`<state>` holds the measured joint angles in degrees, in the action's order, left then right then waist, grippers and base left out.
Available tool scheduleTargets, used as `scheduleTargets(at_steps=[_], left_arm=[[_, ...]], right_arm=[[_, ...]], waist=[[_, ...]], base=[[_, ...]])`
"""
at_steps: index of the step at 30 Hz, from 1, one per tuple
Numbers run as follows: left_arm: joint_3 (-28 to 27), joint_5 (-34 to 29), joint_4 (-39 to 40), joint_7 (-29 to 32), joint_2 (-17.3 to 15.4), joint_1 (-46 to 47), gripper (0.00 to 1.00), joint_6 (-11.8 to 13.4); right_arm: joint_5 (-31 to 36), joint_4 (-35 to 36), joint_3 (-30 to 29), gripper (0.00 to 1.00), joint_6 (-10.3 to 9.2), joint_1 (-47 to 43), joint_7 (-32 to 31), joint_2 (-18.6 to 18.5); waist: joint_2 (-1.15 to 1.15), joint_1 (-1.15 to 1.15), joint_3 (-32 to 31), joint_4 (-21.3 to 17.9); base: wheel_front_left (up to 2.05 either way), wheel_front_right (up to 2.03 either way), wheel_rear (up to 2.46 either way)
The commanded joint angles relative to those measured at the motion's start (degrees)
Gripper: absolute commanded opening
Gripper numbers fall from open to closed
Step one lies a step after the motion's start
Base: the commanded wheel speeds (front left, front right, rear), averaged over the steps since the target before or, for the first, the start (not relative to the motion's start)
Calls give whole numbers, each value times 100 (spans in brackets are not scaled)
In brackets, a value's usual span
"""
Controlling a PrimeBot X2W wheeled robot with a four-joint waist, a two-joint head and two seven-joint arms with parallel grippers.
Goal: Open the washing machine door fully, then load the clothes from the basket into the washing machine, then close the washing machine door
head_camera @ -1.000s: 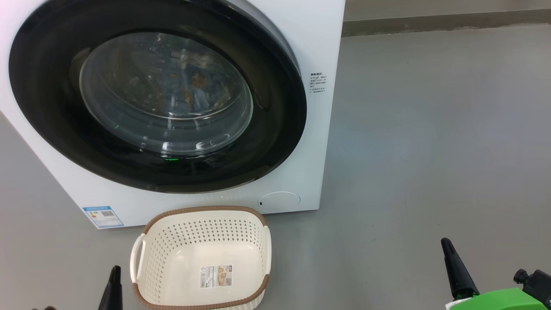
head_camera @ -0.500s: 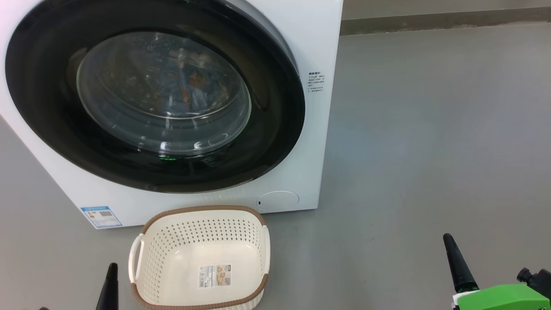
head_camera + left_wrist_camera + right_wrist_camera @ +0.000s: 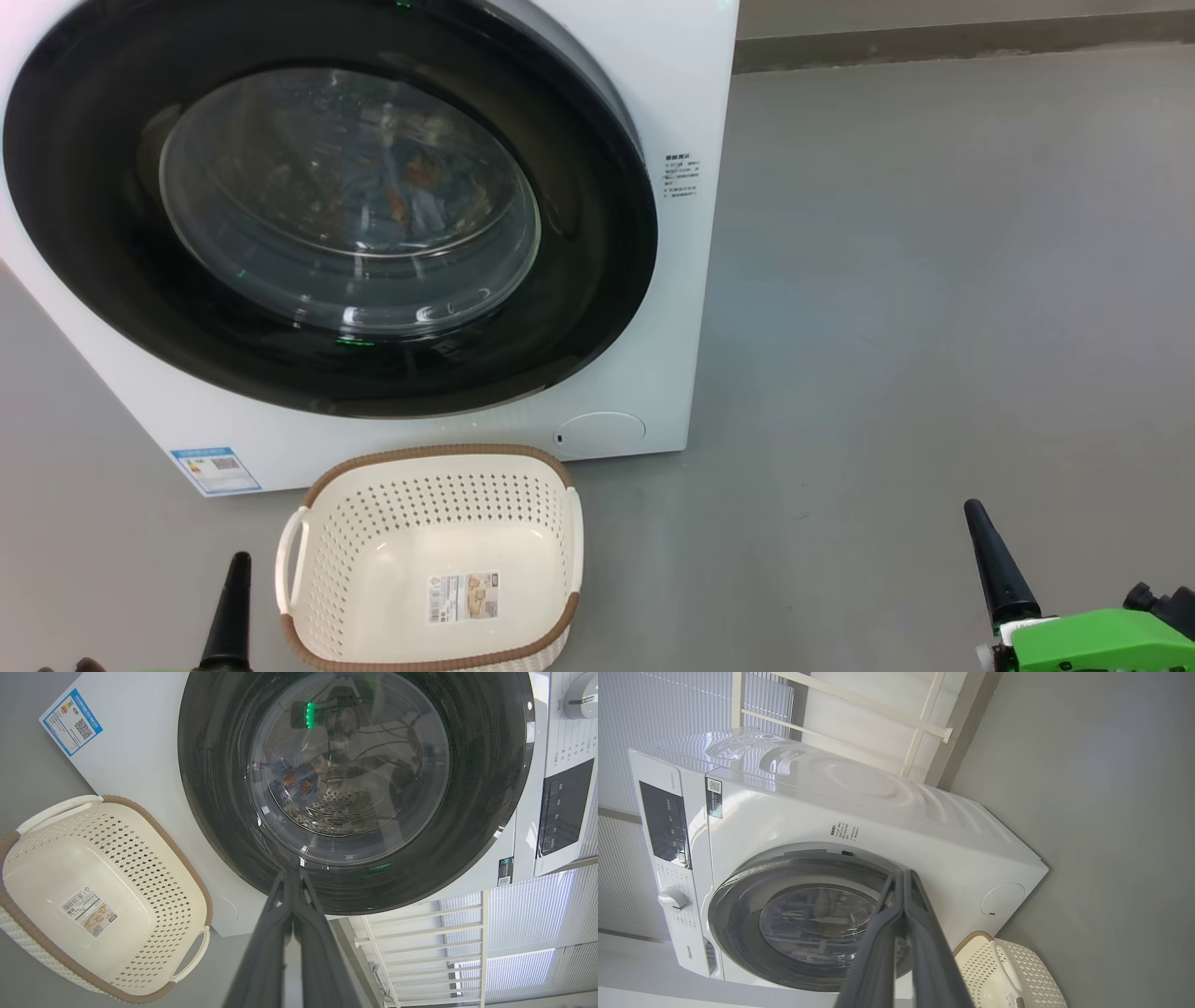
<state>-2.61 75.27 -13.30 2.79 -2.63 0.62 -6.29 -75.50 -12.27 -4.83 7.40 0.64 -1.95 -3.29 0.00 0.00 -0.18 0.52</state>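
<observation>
The whole head view is shifted a little leftward against the earlier frame, so camera motion is assumed; machine and basket are not taken as moved. Both finger tips are seen slightly higher in the picture.

The left gripper point(image 3: 238, 560) is held low beside the basket point(image 3: 439, 504), apart from it. The right gripper point(image 3: 976, 509) is held well off to the right over bare floor. In both wrist views the fingers are pressed together along their length with nothing between them.

The washing machine door point(image 3: 327, 215) is seen seated flush against the washing machine point(image 3: 681, 308). The clothes point(image 3: 411, 187) are made out as blue and orange-brown patches behind the glass, inside the drum. Only a paper label point(image 3: 464, 597) is seen on the basket's bottom. The task is judged as good as finished.

Handling, as judgement: the door is taken as rigid and fairly heavy, its glossy ring slippery, its glass best left untouched. It would be hooked at the ring's outer edge opposite the hinge, though the hinge side cannot be told here. The clothes are taken as soft, light and limp, best pinched at a bunched fold. The basket is taken as light, stiff and easily nudged.
</observation>
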Motion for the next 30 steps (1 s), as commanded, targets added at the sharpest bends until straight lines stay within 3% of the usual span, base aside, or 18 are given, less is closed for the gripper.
scheduleTargets(at_steps=[1,25,30], left_arm=[[-186,131,90,32,-62,269,0,-56],[-394,1662,-75,370,-25,554,0,-119],[-397,1685,-77,375,-25,558,0,-120]], right_arm=[[-153,105,66,0,7,271,-25,-66],[-1762,-164,-25,0,9,538,-335,-63],[-1778,-169,-35,0,9,542,-346,-57]], waist=[[0,0,1,-1],[0,0,35,-51],[0,0,35,-52]], base=[[0,0,0],[0,0,0],[0,0,0]])
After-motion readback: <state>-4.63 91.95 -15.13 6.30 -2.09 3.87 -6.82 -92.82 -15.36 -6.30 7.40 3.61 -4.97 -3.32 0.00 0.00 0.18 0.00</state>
